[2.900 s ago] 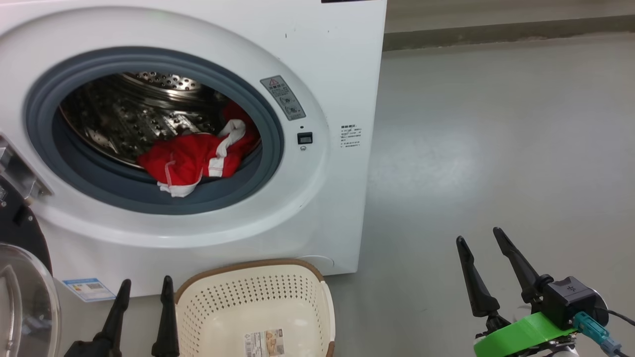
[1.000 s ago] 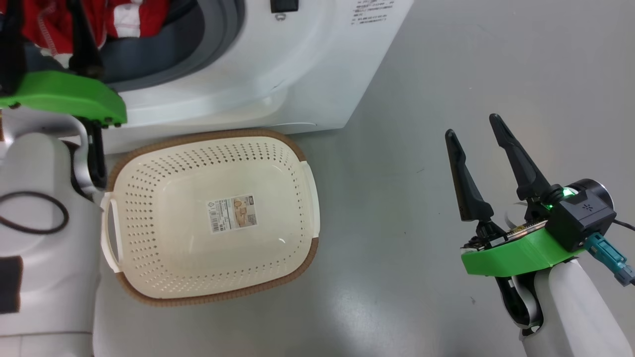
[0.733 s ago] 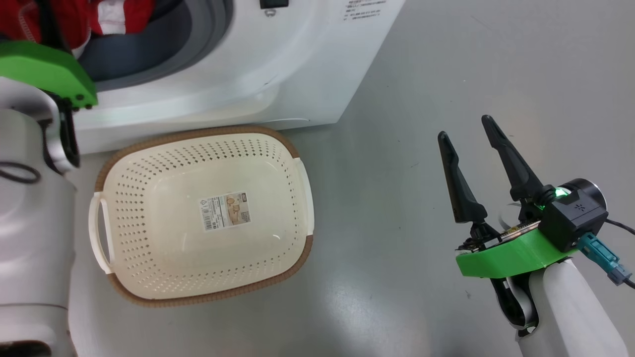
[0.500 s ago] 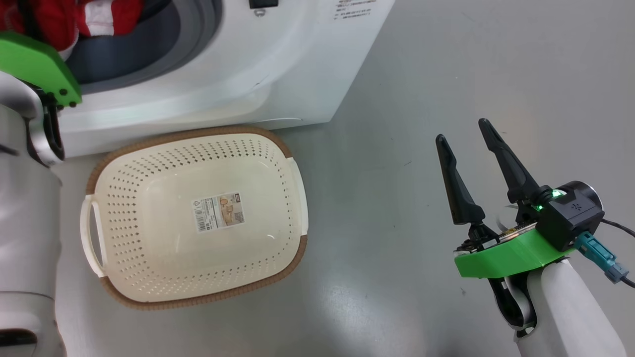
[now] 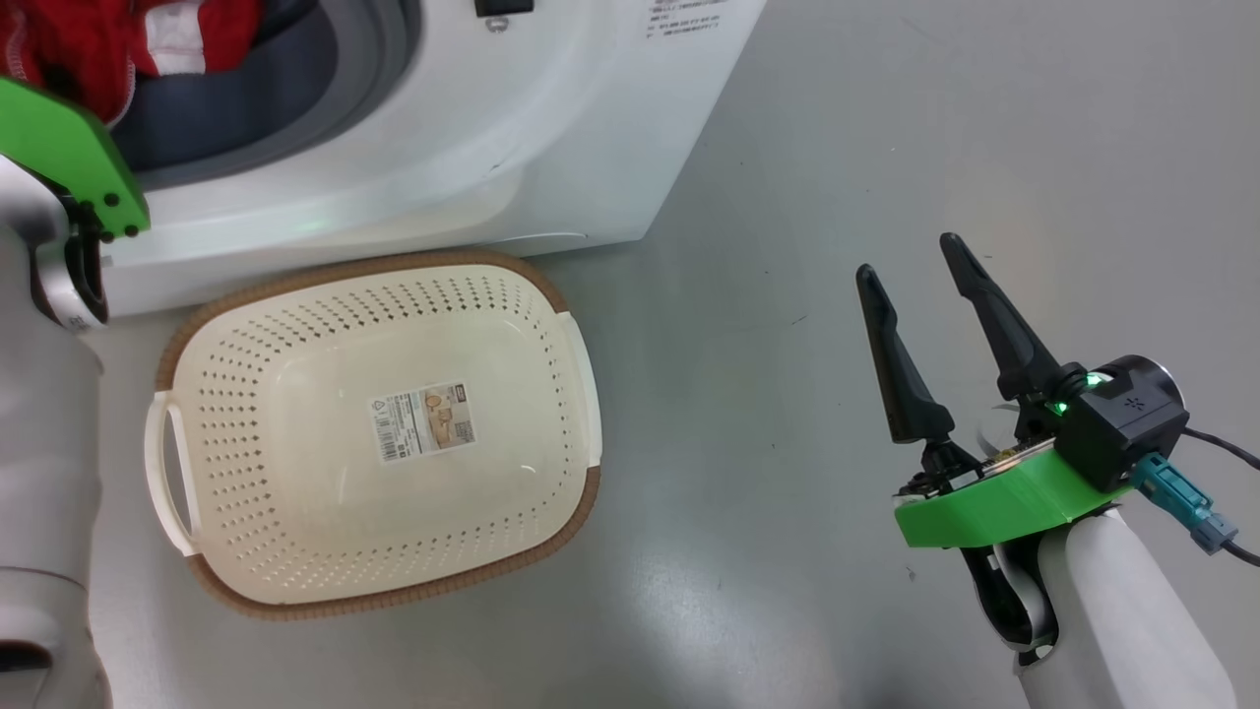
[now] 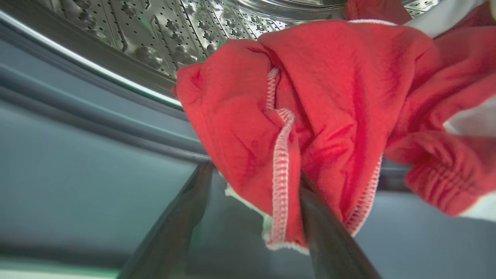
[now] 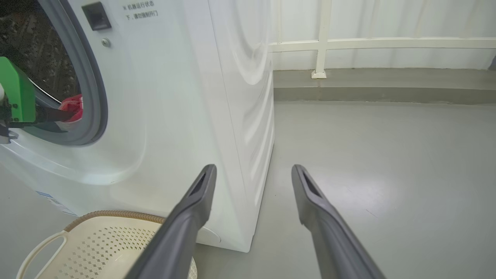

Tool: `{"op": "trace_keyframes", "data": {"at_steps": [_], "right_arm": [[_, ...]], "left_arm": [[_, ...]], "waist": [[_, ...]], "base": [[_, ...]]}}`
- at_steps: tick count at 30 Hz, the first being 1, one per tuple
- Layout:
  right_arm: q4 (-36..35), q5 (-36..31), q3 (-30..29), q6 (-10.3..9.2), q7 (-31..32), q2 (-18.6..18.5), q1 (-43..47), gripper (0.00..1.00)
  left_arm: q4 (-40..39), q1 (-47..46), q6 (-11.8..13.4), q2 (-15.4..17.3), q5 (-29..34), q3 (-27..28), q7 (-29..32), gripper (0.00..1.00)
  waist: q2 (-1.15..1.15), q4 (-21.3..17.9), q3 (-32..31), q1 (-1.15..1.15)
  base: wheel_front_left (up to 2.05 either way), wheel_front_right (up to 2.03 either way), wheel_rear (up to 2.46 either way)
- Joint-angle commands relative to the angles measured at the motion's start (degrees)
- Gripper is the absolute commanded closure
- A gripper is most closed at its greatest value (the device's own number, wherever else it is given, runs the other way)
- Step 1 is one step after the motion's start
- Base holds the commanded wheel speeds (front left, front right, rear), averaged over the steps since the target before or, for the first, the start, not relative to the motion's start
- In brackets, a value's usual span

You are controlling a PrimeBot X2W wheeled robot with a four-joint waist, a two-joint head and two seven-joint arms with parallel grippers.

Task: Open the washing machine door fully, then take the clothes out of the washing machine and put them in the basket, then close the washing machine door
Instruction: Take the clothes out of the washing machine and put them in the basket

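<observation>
Red clothes (image 6: 329,108) at the washing machine (image 5: 551,118) mouth, basket (image 5: 394,264) below
White-trimmed and bunched, one fold hangs between the spread fingers of the left gripper (image 6: 254,174); the cream, brown-rimmed basket stands upright just before the machine's front, well left of the right gripper (image 5: 904,254)

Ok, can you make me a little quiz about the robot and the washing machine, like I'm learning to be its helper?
1. True or false: the basket has clothes in it.
2. Where are the red clothes? A) in the basket; B) at the mouth of the washing machine; C) on top of it.
3. Fill the gap: the ____ hand is open right at the clothes.

Key:
1. False. The basket holds just its sticker.
2. B.
3. Left. The left hand has red cloth between its parts, and the right hand hovers open, holding nothing.
</observation>
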Motion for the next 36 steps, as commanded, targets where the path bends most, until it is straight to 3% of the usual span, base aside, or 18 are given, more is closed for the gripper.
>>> {"op": "trace_keyframes", "data": {"at_steps": [1, 3, 4, 5, 6, 7, 28, 36], "right_arm": [[-1.03, 0.38, 1.46, 0.03, -0.37, 0.11, -0.19, 0.00], [-1.00, 0.51, 1.64, 0.03, -0.37, 0.11, -0.26, 0.00], [-0.99, 0.59, 1.71, 0.03, -0.37, 0.11, -0.32, 0.00], [-0.95, 0.64, 1.77, 0.03, -0.37, 0.11, -0.38, 0.00], [-0.94, 0.68, 1.82, 0.03, -0.37, 0.11, -0.44, 0.00], [-0.93, 0.71, 1.84, 0.03, -0.37, 0.11, -0.49, 0.00], [-0.73, 0.58, 0.95, 0.03, -0.37, 0.11, -1.07, 0.00], [-0.52, -0.01, 0.79, 0.03, -0.37, 0.11, -0.68, 0.00]], "left_arm": [[-0.86, -0.67, -0.12, 3.12, -0.35, 0.50, 0.20, 0.00], [-0.80, -0.59, -0.50, 3.33, -0.41, 0.23, 0.51, 0.00], [-0.92, -0.54, -0.76, 3.39, -0.47, 0.12, 0.39, 0.15], [-1.09, -0.47, -1.00, 3.46, -0.45, -0.07, 0.13, 0.59], [-1.31, -0.41, -1.20, 3.54, -0.47, -0.19, -0.24, 0.95], [-1.53, -0.38, -1.43, 3.62, -0.53, -0.27, -0.64, 1.00], [-10.23, 2.68, -5.09, 3.14, -3.92, 0.77, -19.54, 1.00], [-17.56, 7.95, -6.18, 3.32, -3.06, 0.41, -21.80, 1.00]], "waist": [[0.00, 0.00, 0.10, 0.00], [0.00, -0.08, 0.23, 0.00], [0.00, -0.11, 0.29, 0.00], [0.00, -0.15, 0.37, 0.00], [0.00, -0.18, 0.44, 0.00], [0.00, -0.20, 0.52, 0.00], [0.00, 1.32, 0.89, 0.00], [0.00, 2.20, -0.02, 0.00]], "base": [[0.00, 0.00, 0.00], [0.00, 0.00, 0.00], [0.00, 0.00, 0.00], [0.00, 0.00, 0.00], [0.00, 0.00, 0.00], [0.00, 0.00, 0.00], [0.00, 0.00, 0.00], [0.00, 0.00, 0.00]]}}
